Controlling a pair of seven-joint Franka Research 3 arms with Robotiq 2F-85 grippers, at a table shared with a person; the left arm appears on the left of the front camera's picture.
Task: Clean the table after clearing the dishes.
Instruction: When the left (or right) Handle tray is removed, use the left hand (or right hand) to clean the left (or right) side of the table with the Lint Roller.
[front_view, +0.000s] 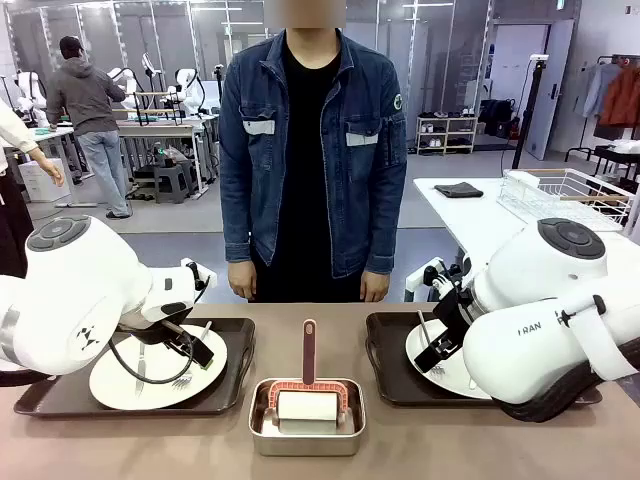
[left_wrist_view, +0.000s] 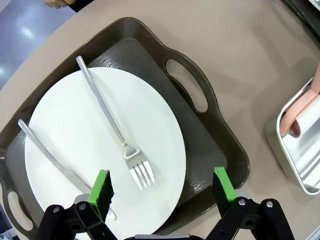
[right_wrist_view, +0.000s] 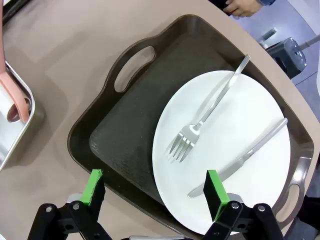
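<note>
Front view: a steel pan (front_view: 306, 445) with a roller (front_view: 308, 405) sits nearest on the table (front_view: 450, 445). Past it, the left tray (front_view: 235, 385) and the right tray (front_view: 385, 365) each hold a white plate (front_view: 110, 385). The left fingers (left_wrist_view: 101, 190) hang wide apart over the left tray. The right fingers (right_wrist_view: 216, 192) hang wide apart over the right tray. A person (front_view: 310, 150) stands at the far side.

Grey floor (front_view: 180, 225), white side table (front_view: 470, 225) bearing a wire rack (front_view: 565, 195), workbenches (front_view: 150, 132) behind.
</note>
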